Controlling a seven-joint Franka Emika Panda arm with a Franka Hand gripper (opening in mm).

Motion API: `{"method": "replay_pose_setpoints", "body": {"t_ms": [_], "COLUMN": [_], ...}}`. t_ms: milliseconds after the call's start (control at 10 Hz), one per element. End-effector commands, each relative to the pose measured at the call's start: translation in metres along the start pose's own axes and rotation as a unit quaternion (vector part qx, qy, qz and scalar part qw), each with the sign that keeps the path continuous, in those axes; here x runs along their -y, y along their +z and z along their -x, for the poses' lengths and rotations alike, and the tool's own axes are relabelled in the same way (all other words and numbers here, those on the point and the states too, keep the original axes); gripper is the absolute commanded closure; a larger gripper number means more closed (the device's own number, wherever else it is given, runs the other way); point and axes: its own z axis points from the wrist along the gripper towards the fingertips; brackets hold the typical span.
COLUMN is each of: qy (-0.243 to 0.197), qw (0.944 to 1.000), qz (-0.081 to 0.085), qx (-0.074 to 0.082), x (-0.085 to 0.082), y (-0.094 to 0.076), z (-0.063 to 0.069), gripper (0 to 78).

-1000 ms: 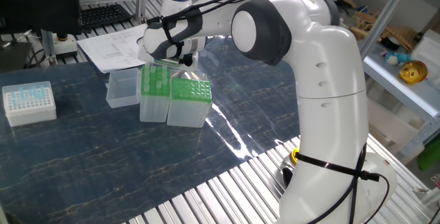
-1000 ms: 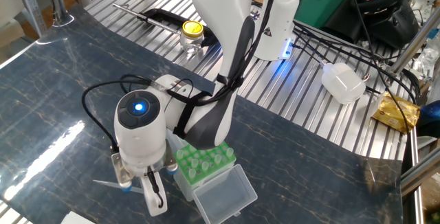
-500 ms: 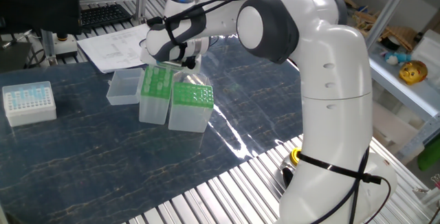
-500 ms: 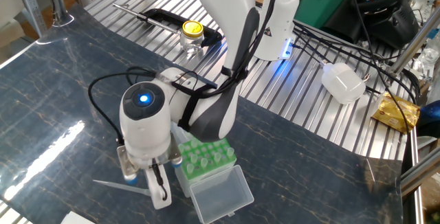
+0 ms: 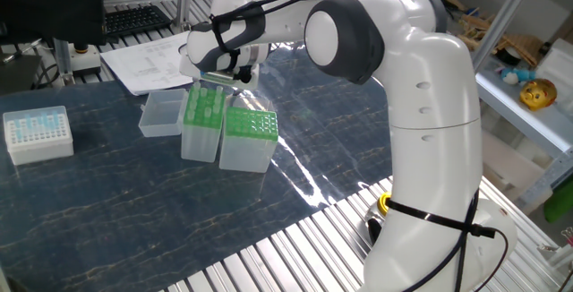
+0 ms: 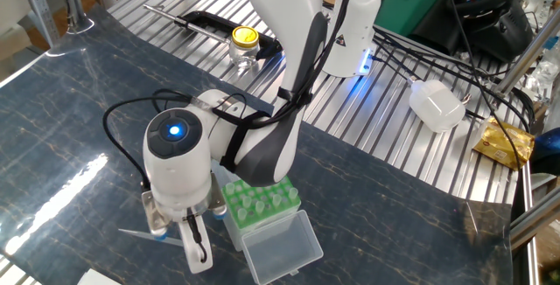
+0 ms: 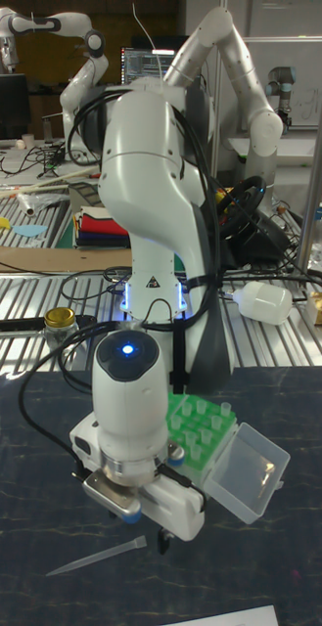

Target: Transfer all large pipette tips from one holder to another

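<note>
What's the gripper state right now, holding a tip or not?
Gripper: cannot tell. The wrist body partly hides the fingers in every view. One large pipette tip lies flat on the table beside it, not held.

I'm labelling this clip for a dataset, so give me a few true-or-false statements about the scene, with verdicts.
1. The gripper is above the two green-topped boxes. True.
2. One large pipette tip lies flat on the table. True.
3. The white box with pale-blue tips touches the wider green-topped box. False: it stands apart, far off.
4. The clear tray sits beside the narrower green-topped box. True.
5. The yellow-capped jar stands on the dark table mat. False: it sits on the metal slats.
</note>
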Motion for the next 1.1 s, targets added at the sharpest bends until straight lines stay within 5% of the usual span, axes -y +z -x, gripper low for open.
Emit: {"method": "replay_pose_setpoints", "body": {"t_ms": [100,1100], "qy": [0.0,0.005], "qw": [1.0,0.9999], "qz": [0.001,0.003], "qx": [0.004,0.009], "x": [-0.002,-0.003], "y": [0.005,0.016], "z": [0.002,0.005], "gripper": [0.1,0.1]}}
